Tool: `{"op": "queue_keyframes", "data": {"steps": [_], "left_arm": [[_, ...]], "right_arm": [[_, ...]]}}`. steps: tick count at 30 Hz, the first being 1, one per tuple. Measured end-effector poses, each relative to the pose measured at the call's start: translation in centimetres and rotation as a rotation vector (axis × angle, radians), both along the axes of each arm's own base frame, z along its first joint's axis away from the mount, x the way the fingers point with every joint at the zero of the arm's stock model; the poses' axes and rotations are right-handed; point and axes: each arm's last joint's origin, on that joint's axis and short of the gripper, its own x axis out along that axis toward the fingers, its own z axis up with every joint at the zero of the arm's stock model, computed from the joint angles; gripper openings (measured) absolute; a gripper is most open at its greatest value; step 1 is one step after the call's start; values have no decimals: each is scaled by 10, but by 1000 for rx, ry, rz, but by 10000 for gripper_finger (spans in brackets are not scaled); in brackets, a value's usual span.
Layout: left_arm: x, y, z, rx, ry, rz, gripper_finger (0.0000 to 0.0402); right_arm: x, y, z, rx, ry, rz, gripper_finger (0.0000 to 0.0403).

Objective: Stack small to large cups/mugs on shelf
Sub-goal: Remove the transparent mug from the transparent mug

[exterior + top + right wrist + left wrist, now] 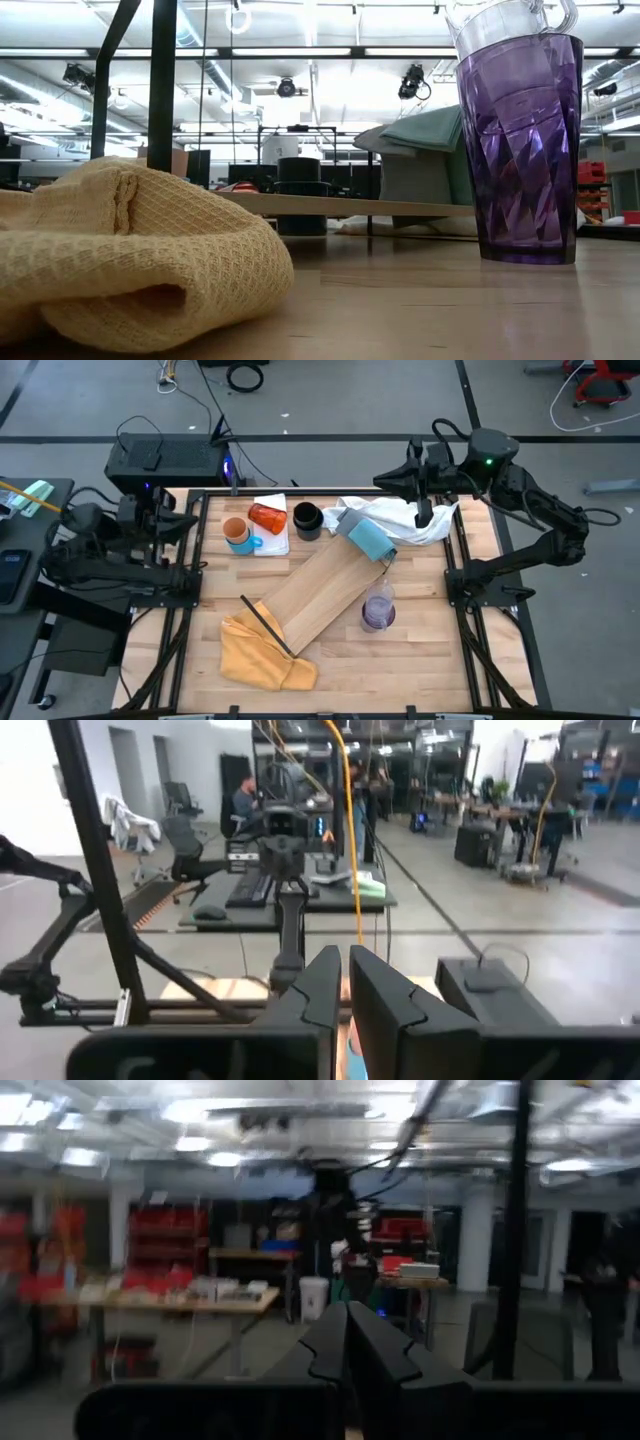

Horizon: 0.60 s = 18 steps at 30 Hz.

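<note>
Sitting nearest the low camera, a yellow cloth (pixel 262 652) is bunching at the front of the surface (pixel 400 670), with the shelf's black end frame standing up over it. Just beside it, the long pale shelf (pixel 325 595) is lying flat and slanting diagonally across the middle. At the shelf's right side the translucent purple cup (pixel 520 150) is standing upright, with a clear cup (pixel 505 18) nesting inside its mouth. Further back, folded blue-green and grey cloths are draped over the shelf's far end, against a white cloth (pixel 400 518). Along the rear, the black mug (pixel 307 520) is standing upright, the red-orange tumbler (pixel 268 517) is lying on its side on a white pad (pixel 272 543), and the small orange cup (pixel 236 530) is sitting inside the bright blue mug (pixel 242 544). Off at the left edge, the left gripper (pixel 346 1342) is waiting with fingers pressed together, gripping nothing. At the far right corner, the right gripper (pixel 342 982) is hovering folded back, fingers nearly touching, empty.
</note>
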Motion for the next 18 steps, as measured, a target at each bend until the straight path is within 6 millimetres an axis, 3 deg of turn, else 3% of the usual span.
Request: {"op": "queue_keyframes", "data": {"steps": [6,18], "left_arm": [[-1,0,11,-7,59,1,29],[-1,0,11,-13,59,1,19]], "right_arm": [[0,2,2,26,-21,11,35],[7,1,1,96,-20,1,35]]}}
